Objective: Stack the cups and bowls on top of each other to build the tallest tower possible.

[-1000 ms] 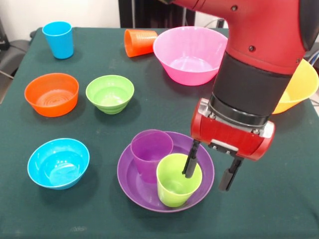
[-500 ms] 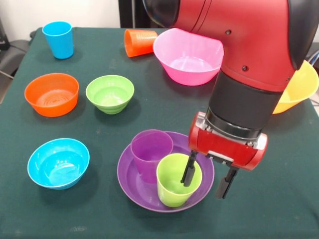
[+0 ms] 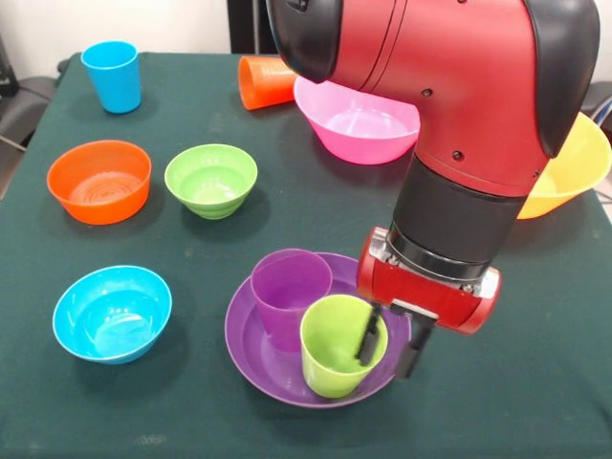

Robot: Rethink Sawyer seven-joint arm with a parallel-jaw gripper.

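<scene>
A: Dark green cloth covers your counter, and nothing is stacked on it into a tower yet. Your tool sits at the lower right of the frame with its fingers apart, one dipped inside the green cup and the other outside its right wall. It straddles the rim but, as far as I can judge, has not clamped.

B: Where does that cup stand?

A: Upright in the purple bowl, low centre, touching the purple cup just up and left of it. That neighbour is your risk: close slowly so the green cup does not shove it over.

B: How should I grip?

A: Set the fingers a little deeper over the wall before closing, squeeze only enough to hold thin plastic, then lift straight up until the cup clears the bowl's rim. A tilted pull could drag the bowl along.

B: And the rest?

A: Orange bowl and green bowl sit at mid left, blue bowl lower left, blue cup upper left. An orange cup lies on its side at top centre beside the pink bowl; the yellow bowl is half hidden by the arm at right. I'd save cups for the top.
</scene>
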